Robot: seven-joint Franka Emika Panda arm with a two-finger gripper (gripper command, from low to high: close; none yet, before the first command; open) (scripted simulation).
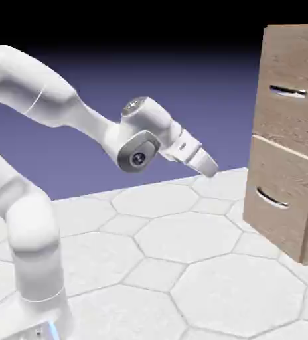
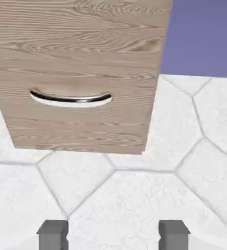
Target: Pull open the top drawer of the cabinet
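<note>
The cabinet [image 1: 291,143] stands at the exterior view's right, a tall light-brown wood-grain box. Its top drawer [image 1: 296,106] is flush and carries a thin silver handle [image 1: 288,91]. My gripper [image 1: 208,166] hangs in the air left of the cabinet, well short of it and lower than that handle, tilted downward. In the hand view the fingertips [image 2: 52,235] stand apart with only floor between them, so the gripper [image 2: 112,237] is open. That view shows the cabinet's lower front [image 2: 81,117] and its curved handle [image 2: 70,99]. The top drawer's handle is out of that view.
The lower drawer [image 1: 279,199] with a similar handle [image 1: 271,198] sits closed under the top one. The white hexagon-tiled floor [image 1: 183,265] stretches between my arm's base and the cabinet. My arm's elbow [image 1: 140,139] is left of the gripper.
</note>
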